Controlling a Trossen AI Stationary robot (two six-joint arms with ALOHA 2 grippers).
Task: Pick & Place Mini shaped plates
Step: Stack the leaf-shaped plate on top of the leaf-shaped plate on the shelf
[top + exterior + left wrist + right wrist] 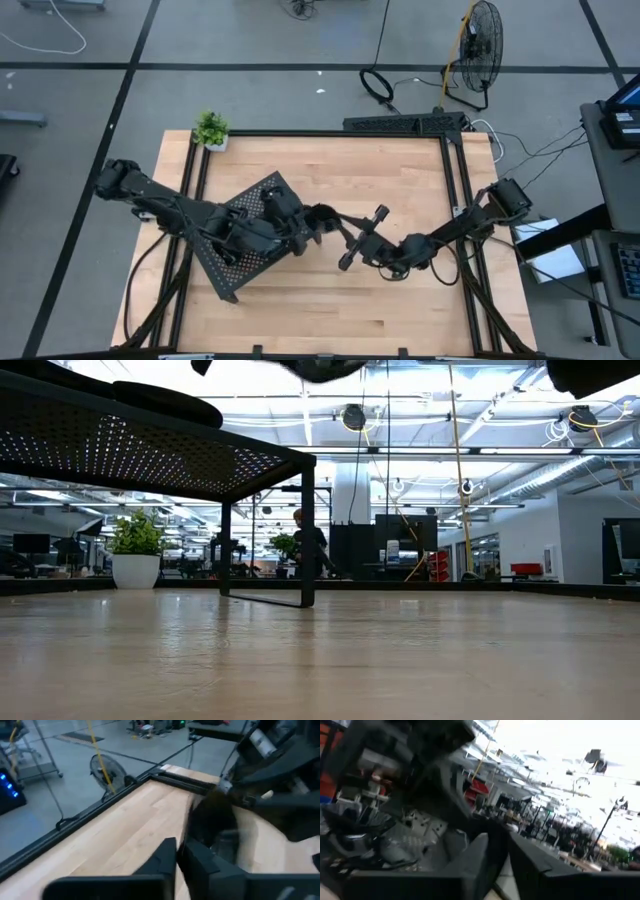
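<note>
Both claws (345, 240) seemingly mid-table, close together

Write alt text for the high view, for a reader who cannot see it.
From above, the left arm and right arm converge over the middle of a wooden table. The left arm crosses a dark perforated tray; a potted plant sits at one corner.

**Open workshop, bright overhead lights**

Grey tiled floor (250, 90) surrounds the wooden desk (400, 170). A standing fan (482, 45) sits beyond it, a potted plant (211, 130) at its corner. Ceiling pipes (560, 470) run overhead; a person (308, 545) stands far off.
</note>
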